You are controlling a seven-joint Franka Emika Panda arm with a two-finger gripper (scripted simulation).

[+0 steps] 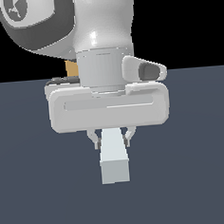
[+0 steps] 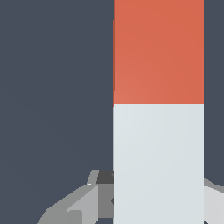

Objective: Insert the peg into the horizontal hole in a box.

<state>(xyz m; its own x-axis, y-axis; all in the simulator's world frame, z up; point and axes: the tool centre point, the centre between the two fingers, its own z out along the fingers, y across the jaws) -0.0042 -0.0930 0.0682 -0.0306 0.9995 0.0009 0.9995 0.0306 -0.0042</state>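
White-ended peg (image 1: 113, 159) clamped between the gripper (image 1: 110, 138) fingertips

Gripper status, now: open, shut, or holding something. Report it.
Gripper: shut on the peg, fingers either side of its white half.

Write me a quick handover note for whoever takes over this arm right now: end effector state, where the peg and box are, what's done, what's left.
End effector: shut on the peg, fingers on either side of its white half.
Peg: the white end points toward the exterior view's camera; the wrist view shows the red-orange half extending past the white half.
Box: only a tan sliver shows behind the arm in the exterior view; its hole is hidden.
Done: peg grasped.
Left: line the peg up with the hole and push it in. Whether the peg is off the floor cannot be told.
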